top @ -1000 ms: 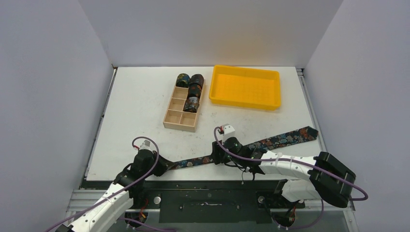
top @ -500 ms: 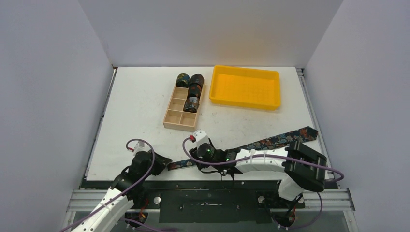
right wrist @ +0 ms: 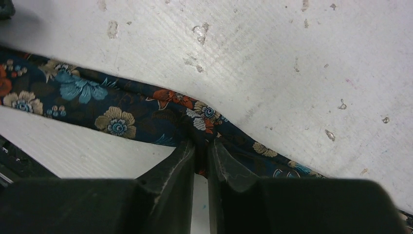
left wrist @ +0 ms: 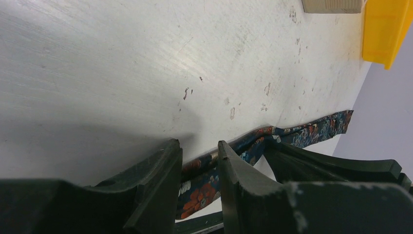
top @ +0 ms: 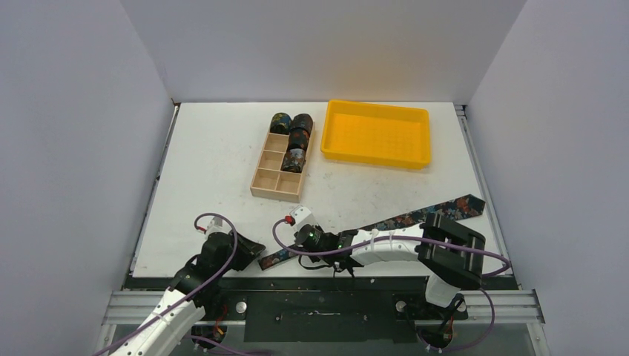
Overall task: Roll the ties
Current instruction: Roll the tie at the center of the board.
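R gripper [right wrist: 201, 145] slid left, pinching floral tie [right wrist: 117, 122] (flat strip) | L gripper [left wrist: 197, 147] released

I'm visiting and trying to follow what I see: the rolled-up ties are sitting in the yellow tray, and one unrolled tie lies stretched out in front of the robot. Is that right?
Not quite. The rolled ties sit in the far end of the wooden box, not in the yellow tray, which holds none; the top view shows this. The unrolled tie does lie stretched out in front of the robot.
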